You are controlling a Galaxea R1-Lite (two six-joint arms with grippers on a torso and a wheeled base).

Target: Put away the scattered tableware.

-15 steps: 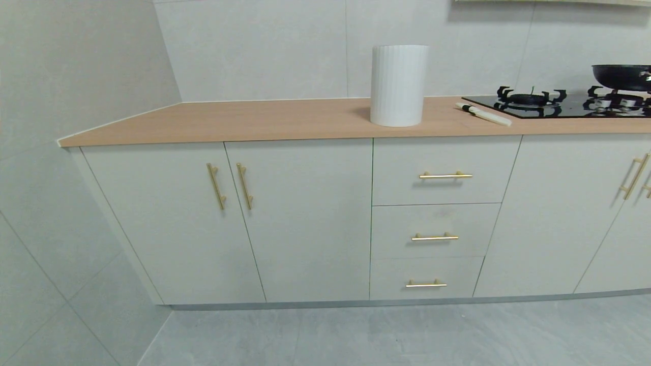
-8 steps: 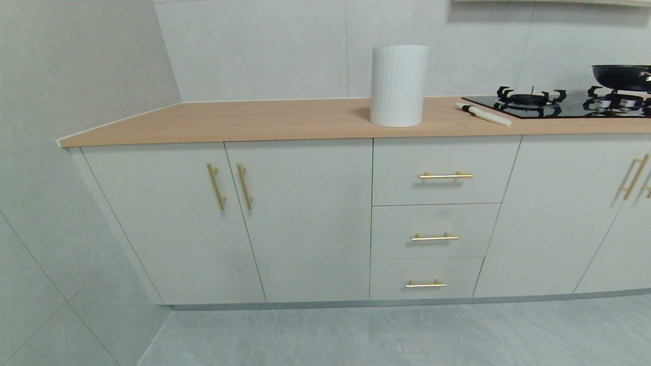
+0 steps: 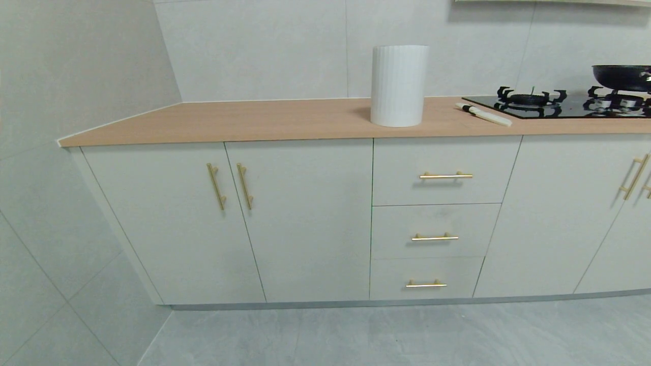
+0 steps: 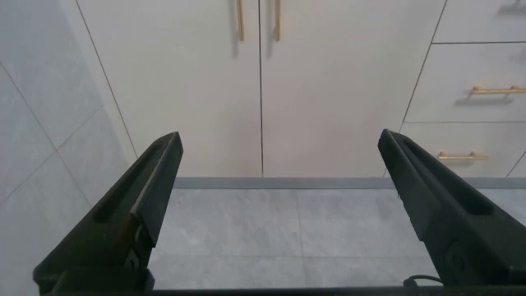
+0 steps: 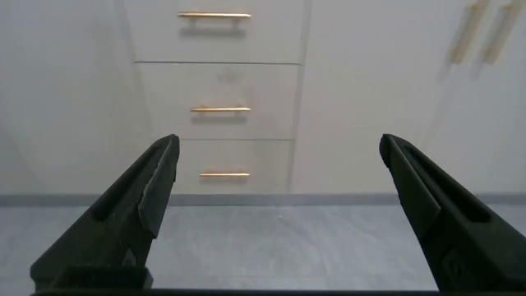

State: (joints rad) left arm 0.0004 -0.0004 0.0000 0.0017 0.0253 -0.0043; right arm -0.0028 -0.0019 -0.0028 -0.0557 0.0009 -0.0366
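A tall white ribbed cylinder holder (image 3: 399, 85) stands on the wooden countertop (image 3: 254, 121). To its right a cream-handled utensil (image 3: 483, 114) lies on the counter beside the hob. My left gripper (image 4: 279, 148) hangs low in front of the cabinet doors, open and holding nothing. My right gripper (image 5: 279, 148) hangs low before the drawer stack (image 5: 215, 107), also open with nothing in it.
A black gas hob (image 3: 559, 101) with a dark pan (image 3: 621, 76) sits at the counter's right end. Below are two cabinet doors (image 3: 229, 218) with gold handles and three drawers (image 3: 437, 218). A tiled wall closes the left side. Grey floor (image 3: 407, 335) lies in front.
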